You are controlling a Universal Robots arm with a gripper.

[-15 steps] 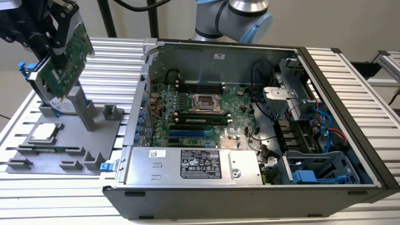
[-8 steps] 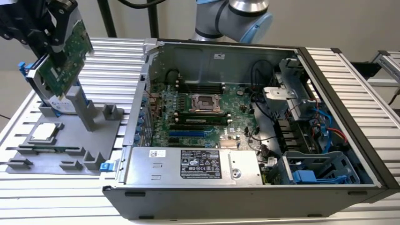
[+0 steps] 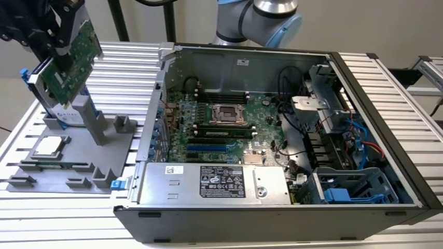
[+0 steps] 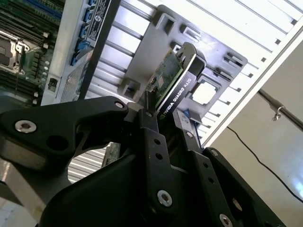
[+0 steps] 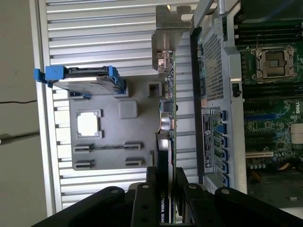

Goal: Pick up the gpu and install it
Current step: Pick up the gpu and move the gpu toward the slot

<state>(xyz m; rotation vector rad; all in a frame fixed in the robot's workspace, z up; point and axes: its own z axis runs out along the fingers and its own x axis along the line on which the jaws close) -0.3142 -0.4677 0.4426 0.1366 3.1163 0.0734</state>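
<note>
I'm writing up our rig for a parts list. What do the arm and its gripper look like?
The arm has rounded silver-grey joints with light blue end caps. The gripper is matte black. It is built from flat, jointed link bars pinned with round silver bolts, and it narrows to two slim fingers with small holes along them.

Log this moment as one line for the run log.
tool: shut on graphics card | card: held tilted over gray tray | computer case: open, card not yet inside
</note>
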